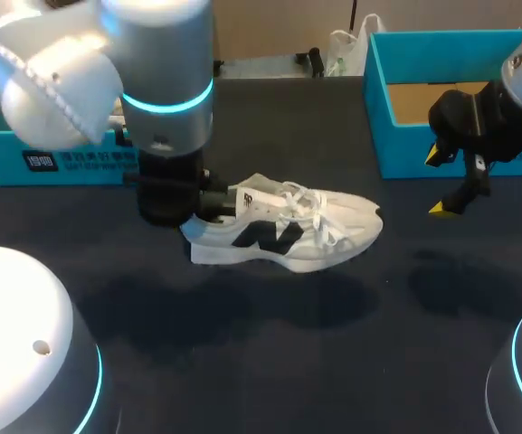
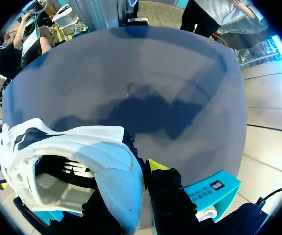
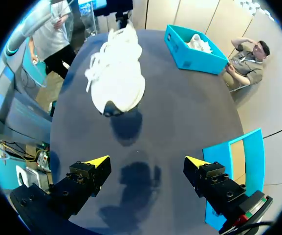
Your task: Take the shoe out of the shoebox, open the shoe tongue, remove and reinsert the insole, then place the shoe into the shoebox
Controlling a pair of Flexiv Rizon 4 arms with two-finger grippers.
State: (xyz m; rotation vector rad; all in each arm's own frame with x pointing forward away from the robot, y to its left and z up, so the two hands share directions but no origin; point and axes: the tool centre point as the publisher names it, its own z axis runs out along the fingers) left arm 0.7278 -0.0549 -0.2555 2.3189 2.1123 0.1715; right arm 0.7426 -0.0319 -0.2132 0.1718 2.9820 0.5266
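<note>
A white shoe (image 1: 288,231) with a black side mark and loose white laces hangs above the middle of the dark table, toe toward my right arm. My left gripper (image 1: 208,202) is at its heel. In the left wrist view that gripper (image 2: 137,172) is shut on the heel collar (image 2: 116,166), one finger inside the shoe and one outside. The sole is clear of the table. My right gripper (image 1: 443,183) hangs open and empty in front of the teal shoebox (image 1: 380,108). Its wrist view has the gripper (image 3: 145,161) facing the shoe's toe (image 3: 116,85) from a distance.
The shoebox (image 3: 228,166) stands at the back right, just beside my right gripper. A second teal box (image 1: 52,163) holding white paper (image 3: 199,43) sits at the back left behind my left arm. Bare dark table (image 1: 333,344) lies in front of the shoe.
</note>
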